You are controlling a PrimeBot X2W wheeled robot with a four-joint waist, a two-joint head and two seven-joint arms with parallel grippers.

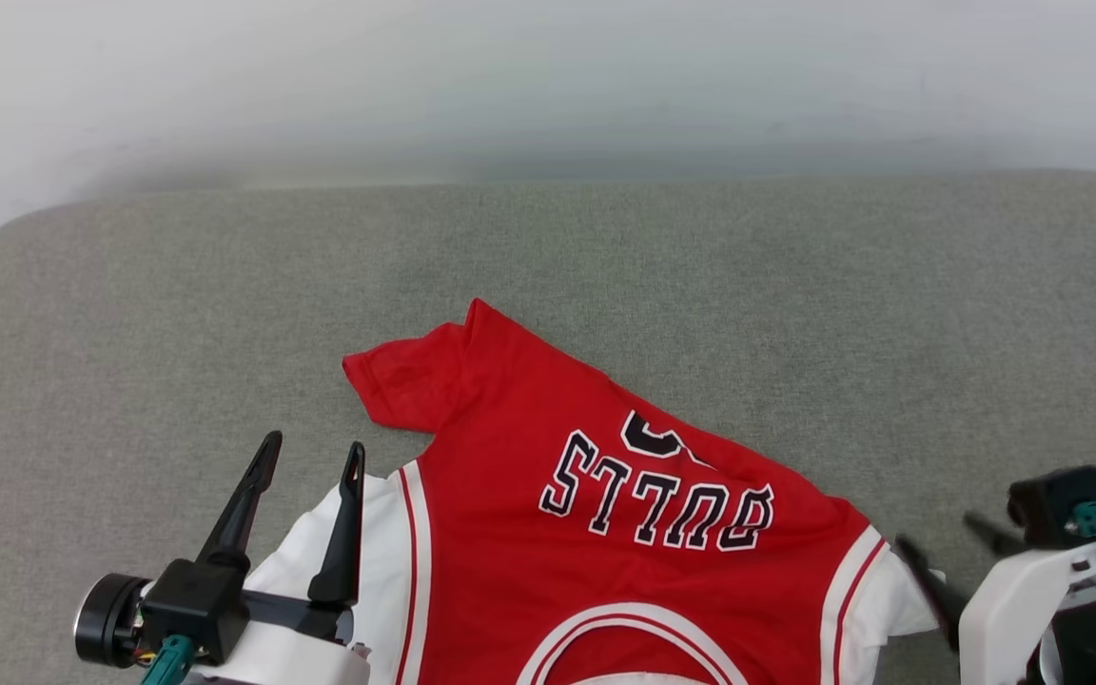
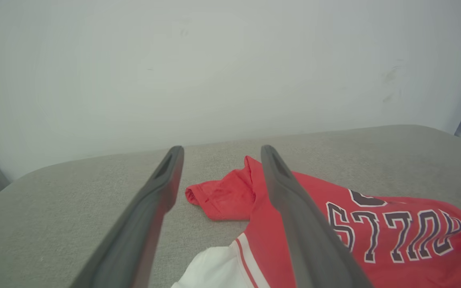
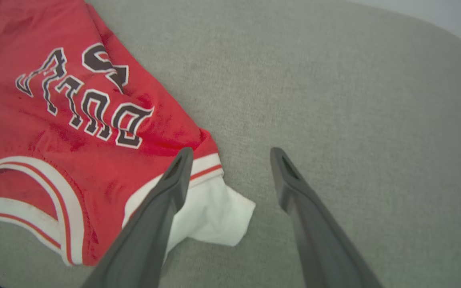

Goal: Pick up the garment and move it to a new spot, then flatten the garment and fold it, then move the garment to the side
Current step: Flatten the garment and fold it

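Garment (image 1: 605, 457) hold: loose, with neither tool pinching it.
Left tool (image 1: 314, 442): fingers spread wide and empty, poised over the edge of the left white sleeve (image 1: 379, 542). It doesn't touch the cloth.
Right tool (image 3: 232, 150): also spread wide and empty. In its wrist view one finger crosses the striped trim of the right white sleeve (image 3: 214, 208) and the other stands over bare bench (image 3: 354, 100). It's blurred in the head view.
Garment position: front up on the gray fabric bench, between the two tools, with the collar trim (image 1: 624, 612) nearest the robot.
Lettering (image 1: 657, 499): black with white outline — reads upside down from the head view.
Far end: the red cloth is rumpled, and one corner (image 1: 405, 381) is folded over at the far left.
Beyond: a pale wall (image 1: 548, 76) behind the bench.
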